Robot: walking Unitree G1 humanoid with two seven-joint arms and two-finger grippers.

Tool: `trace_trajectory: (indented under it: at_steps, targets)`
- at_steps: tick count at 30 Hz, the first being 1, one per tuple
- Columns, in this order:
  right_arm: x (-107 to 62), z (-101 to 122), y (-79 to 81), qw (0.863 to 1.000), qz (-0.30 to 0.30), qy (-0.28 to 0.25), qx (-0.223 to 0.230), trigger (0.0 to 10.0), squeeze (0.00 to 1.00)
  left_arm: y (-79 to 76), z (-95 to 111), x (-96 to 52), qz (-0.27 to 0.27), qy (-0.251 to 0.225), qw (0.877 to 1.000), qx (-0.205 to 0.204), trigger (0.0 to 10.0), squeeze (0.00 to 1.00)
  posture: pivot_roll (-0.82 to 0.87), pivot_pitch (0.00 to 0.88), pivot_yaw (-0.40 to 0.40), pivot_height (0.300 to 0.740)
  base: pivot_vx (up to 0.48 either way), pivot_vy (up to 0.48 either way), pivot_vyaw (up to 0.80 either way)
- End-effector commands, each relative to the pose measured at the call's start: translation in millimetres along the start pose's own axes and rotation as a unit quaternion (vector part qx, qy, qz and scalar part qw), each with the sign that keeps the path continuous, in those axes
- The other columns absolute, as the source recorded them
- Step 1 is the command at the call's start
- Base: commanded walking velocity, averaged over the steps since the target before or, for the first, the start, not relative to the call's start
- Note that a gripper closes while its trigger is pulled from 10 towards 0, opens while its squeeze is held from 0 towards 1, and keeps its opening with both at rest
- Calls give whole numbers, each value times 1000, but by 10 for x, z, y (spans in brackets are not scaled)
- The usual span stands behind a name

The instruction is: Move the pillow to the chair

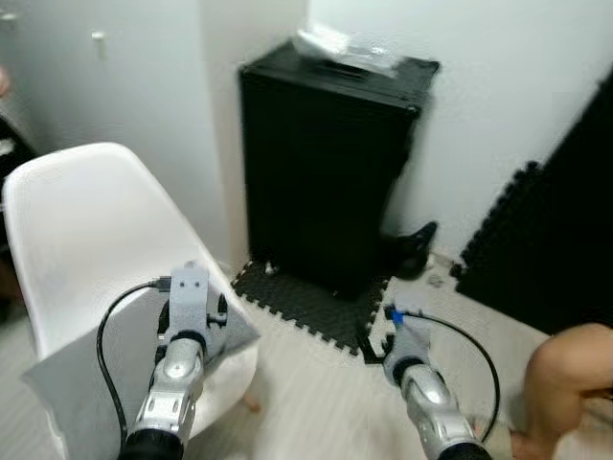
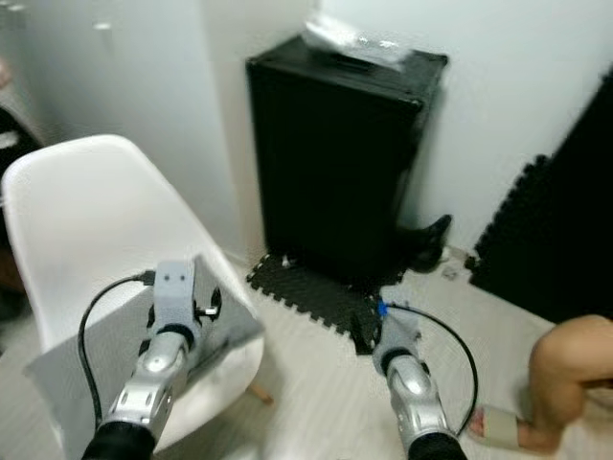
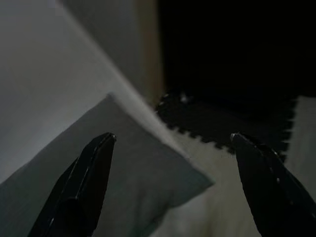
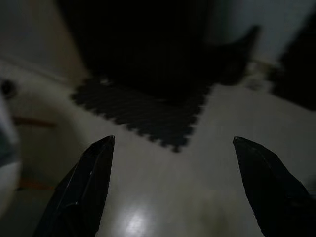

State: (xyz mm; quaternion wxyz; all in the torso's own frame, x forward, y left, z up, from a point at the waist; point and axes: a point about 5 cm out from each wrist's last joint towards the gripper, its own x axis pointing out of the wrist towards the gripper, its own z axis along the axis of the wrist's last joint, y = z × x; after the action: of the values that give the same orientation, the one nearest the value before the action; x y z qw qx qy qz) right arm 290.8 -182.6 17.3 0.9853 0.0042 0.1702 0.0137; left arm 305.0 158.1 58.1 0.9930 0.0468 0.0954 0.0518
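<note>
A grey pillow (image 1: 77, 383) lies on the seat of a white shell chair (image 1: 86, 220) at my lower left. One pillow corner (image 3: 192, 180) sticks out over the seat's edge. My left gripper (image 3: 173, 138) hovers open just above that corner, with nothing between its fingers. Its silver wrist (image 1: 187, 307) reaches over the pillow. My right gripper (image 4: 173, 140) is open too, held over the pale floor to the right of the chair, with its wrist (image 1: 407, 345) low in the head views.
A tall black case (image 1: 330, 163) stands against the wall ahead, with a clear plastic bag (image 1: 345, 43) on top. Black foam mat tiles (image 1: 306, 307) lie at its foot. Dark foam panels (image 1: 556, 240) lean at the right. A person's knee (image 1: 575, 374) and slippered foot (image 2: 503, 426) are at the lower right.
</note>
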Motion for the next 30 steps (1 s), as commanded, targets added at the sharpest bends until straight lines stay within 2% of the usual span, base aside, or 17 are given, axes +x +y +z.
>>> trace_trajectory:
  at_steps: [1, 12, 30]
  targets:
    - [-20, -79, 18, 1000, -1, 14, -2, 10000, 0, 52, -140, -42, 6, 27, 1000, 13, 10000, 0, -5, 98, -21, 740, 0, 0, -800]
    - [-23, -151, 14, 1000, -6, 29, -8, 10000, 0, 33, -152, -42, 1, 34, 999, 2, 10000, 0, 5, 92, -19, 740, 0, 0, -800]
    - [-19, -182, 11, 999, -16, 34, -9, 10000, 0, 10, -103, -9, -4, 25, 1000, 17, 10000, 0, 8, 87, -12, 740, 0, 0, -800]
